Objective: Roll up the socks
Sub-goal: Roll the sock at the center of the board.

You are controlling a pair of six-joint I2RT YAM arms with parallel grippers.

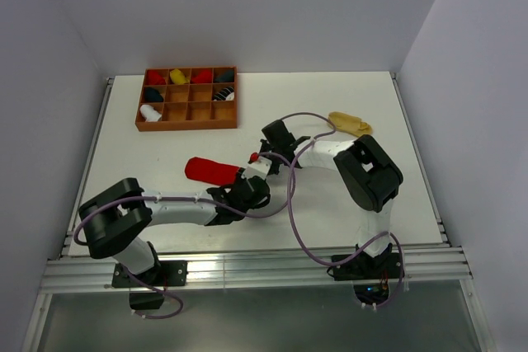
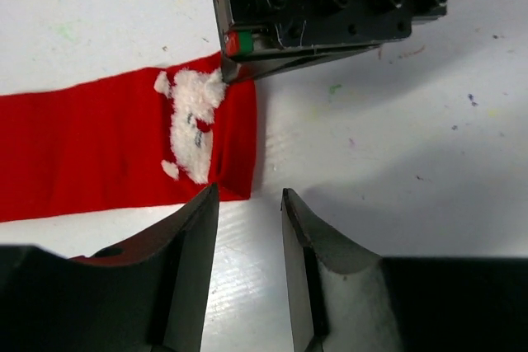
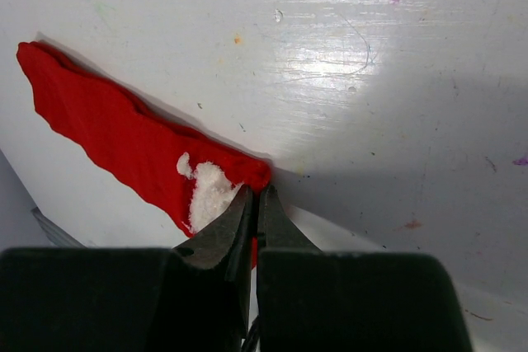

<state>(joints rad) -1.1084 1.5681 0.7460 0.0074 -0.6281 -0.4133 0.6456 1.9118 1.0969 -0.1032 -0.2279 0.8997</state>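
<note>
The red sock (image 1: 210, 171) lies flat on the white table, its white-patterned end (image 2: 191, 125) pointing towards the grippers. My right gripper (image 1: 256, 161) is shut on the corner of that end; red fabric shows between its tips (image 3: 258, 195). My left gripper (image 2: 250, 199) is open and empty, just off the sock's end edge, with its left finger (image 2: 194, 228) over the sock's corner. It sits right beside the right gripper in the top view (image 1: 245, 180). The tan-yellow sock (image 1: 351, 124) lies at the far right. A white and black striped sock (image 1: 223, 95) sits in the tray.
The brown wooden compartment tray (image 1: 188, 122) stands at the back left and holds several rolled socks. The right gripper's body (image 2: 330, 6) fills the top of the left wrist view. White walls enclose the table.
</note>
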